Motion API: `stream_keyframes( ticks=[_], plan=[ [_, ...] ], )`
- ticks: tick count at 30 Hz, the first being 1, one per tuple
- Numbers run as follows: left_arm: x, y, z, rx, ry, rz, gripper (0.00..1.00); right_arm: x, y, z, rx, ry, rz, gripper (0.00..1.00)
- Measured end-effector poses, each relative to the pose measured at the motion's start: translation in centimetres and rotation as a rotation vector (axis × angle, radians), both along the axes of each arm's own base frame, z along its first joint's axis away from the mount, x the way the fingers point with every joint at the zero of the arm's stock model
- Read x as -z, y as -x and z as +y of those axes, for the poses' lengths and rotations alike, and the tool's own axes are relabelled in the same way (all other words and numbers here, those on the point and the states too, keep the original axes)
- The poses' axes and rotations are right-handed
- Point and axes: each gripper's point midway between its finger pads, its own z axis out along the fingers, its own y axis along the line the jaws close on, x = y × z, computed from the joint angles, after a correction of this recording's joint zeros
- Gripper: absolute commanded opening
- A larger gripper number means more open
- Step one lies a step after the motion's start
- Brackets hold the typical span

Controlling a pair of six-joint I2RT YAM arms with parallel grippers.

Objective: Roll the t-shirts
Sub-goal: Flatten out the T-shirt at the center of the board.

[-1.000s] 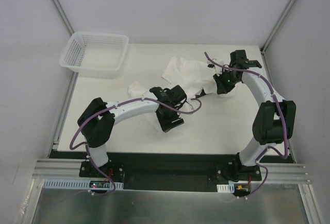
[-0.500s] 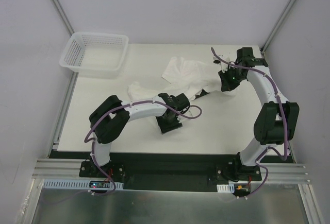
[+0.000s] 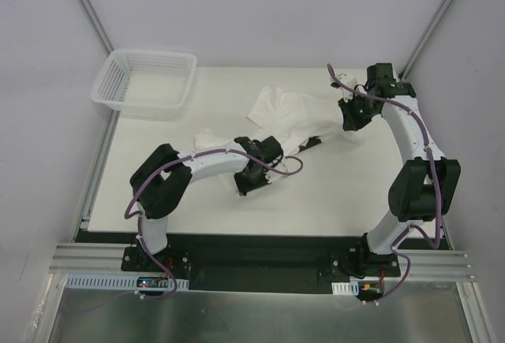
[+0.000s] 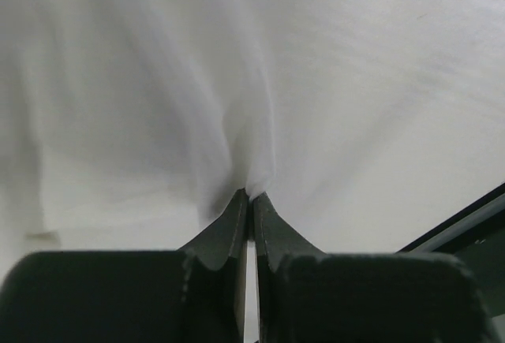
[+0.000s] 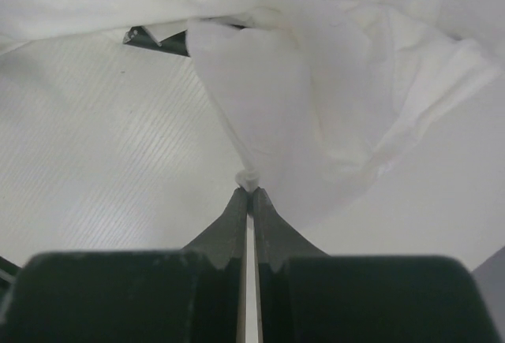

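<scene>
Item: t-shirt [image 3: 288, 110], crumpled, lying right of the basket [image 3: 110, 91].
My left gripper [image 4: 251, 195]: pinched tight on a fold nearer the basket.
My right gripper [image 5: 249, 191]: clamped on the corner farthest from the basket.
Purpose, I judge: spreading the cloth flat for rolling.

Left gripper [image 4: 251, 195] is clamped tight on the t-shirt [image 3: 284, 110] at its near edge, arm curled low. Right gripper [image 5: 248, 189] pinches the t-shirt's right side, arm stretched way out.

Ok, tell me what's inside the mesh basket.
The basket shows only its own mesh floor, nothing lying on it; the t-shirt is out on the table. Its near wall may hide a strip.
</scene>
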Motion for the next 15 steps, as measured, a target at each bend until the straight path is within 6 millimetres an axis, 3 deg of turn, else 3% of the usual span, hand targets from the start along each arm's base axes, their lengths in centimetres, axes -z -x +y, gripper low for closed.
stream_keyframes(
  ticks=[2, 4, 7, 8, 10, 13, 15],
  plan=[
    [-1.9, -2.3, 1.4, -0.044, 0.022, -0.028, 0.00, -1.4, -0.9, -0.9, 0.025, 0.014, -0.043, 0.01],
    [-5.6, -6.6, 2.9, -0.126, 0.089, -0.105, 0.00, -3.7, -2.2, -2.3, 0.066, 0.028, -0.110, 0.01],
    [-14.8, -14.8, 6.1, -0.264, 0.230, -0.356, 0.00, -8.2, -4.1, -5.3, 0.157, 0.063, -0.254, 0.01],
    [-17.6, -16.6, 7.4, -0.300, 0.256, -0.430, 0.00, -10.1, -4.6, -6.4, 0.196, 0.071, -0.308, 0.01],
    [-25.1, -20.0, 10.1, -0.362, 0.322, -0.610, 0.00, -14.2, -5.3, -8.3, 0.272, 0.077, -0.426, 0.01],
    [-33.9, -21.8, 12.0, -0.396, 0.402, -0.819, 0.00, -21.0, -5.5, -10.4, 0.374, 0.071, -0.610, 0.01],
    [-37.9, -21.5, 12.4, -0.386, 0.438, -0.911, 0.00, -25.2, -5.1, -10.7, 0.412, 0.055, -0.720, 0.01]
  ],
)
